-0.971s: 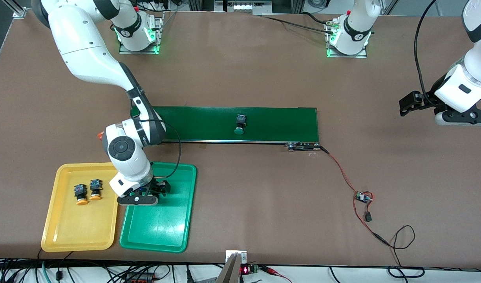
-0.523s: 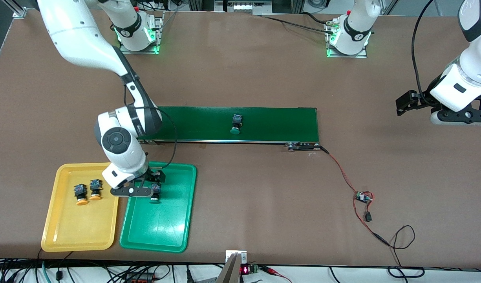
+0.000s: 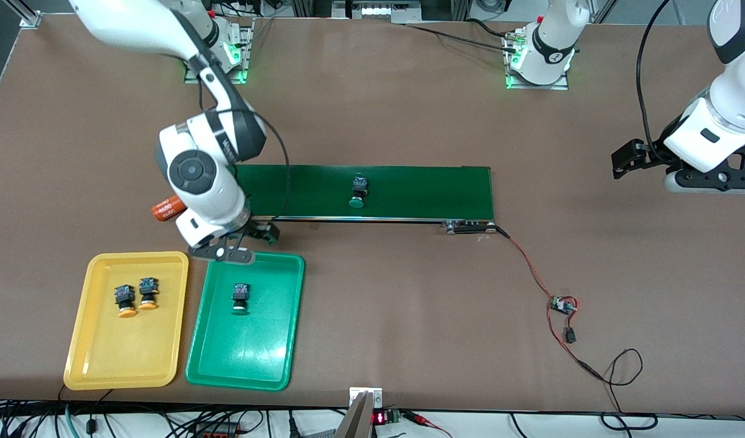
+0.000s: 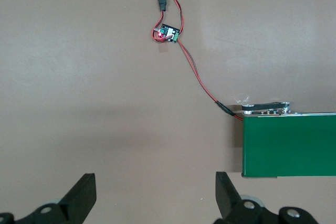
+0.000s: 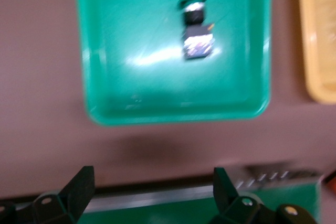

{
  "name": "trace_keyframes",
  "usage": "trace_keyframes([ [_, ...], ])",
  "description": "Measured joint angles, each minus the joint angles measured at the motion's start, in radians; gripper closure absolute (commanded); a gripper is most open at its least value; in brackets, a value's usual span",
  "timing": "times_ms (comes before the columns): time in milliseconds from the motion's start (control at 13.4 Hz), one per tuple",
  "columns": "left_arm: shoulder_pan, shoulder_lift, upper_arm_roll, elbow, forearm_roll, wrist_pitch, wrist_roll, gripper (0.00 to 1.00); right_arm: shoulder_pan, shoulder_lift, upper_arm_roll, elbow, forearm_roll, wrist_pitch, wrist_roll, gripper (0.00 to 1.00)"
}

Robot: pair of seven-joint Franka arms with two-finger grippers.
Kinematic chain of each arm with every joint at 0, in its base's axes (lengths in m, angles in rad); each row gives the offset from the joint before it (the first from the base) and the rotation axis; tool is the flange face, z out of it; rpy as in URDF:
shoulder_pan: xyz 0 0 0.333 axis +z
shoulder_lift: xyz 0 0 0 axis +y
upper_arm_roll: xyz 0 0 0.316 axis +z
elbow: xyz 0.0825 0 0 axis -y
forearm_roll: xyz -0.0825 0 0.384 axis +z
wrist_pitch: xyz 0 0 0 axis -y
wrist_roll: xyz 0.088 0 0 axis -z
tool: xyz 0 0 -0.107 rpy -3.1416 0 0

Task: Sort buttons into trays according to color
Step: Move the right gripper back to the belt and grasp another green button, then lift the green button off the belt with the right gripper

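Note:
A green-capped button [image 3: 241, 298] lies in the green tray [image 3: 275, 353]; it also shows in the right wrist view [image 5: 197, 32] on the green tray [image 5: 131, 87]. Two yellow-orange-capped buttons [image 3: 124, 300] [image 3: 147, 293] lie side by side in the yellow tray [image 3: 123, 359]. Another green-capped button [image 3: 359, 191] sits on the dark-green conveyor belt [image 3: 421, 191]. My right gripper [image 3: 259, 234] [image 5: 152, 187] is open and empty, over the belt's edge nearest the trays. My left gripper [image 3: 630, 159] [image 4: 156, 192] is open and empty, over bare table at the left arm's end.
An orange cylinder with white numbers [image 3: 168, 208] lies by the belt's end at the right arm's side. A red-and-black wire [image 3: 530, 267] runs from the belt's motor end to a small circuit board [image 3: 564, 304] [image 4: 168, 32]. The belt's end [image 4: 289, 145] shows in the left wrist view.
My right gripper let go of the green-capped button in the green tray and rose back toward the belt. The button on the belt slid toward the right arm's end. The left gripper shifted slightly.

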Motion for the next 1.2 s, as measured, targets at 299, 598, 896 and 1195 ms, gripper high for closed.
trace_keyframes([
  [299,0.0,0.0,0.0,0.0,0.0,0.0,0.0,0.0,0.009,-0.036,0.108,-0.044,0.01,0.0,0.148,0.0],
  [598,0.0,0.0,0.0,0.0,0.0,0.0,0.0,0.0,0.05,-0.033,0.158,-0.079,0.01,0.016,0.179,0.0],
  [896,0.0,0.0,0.0,0.0,0.0,-0.007,0.0,0.0,0.088,-0.01,0.163,-0.103,0.01,0.061,0.227,0.0],
  [1195,0.0,0.0,0.0,0.0,0.0,-0.007,0.0,0.0,0.104,0.03,0.163,-0.104,0.01,0.093,0.274,0.0],
])
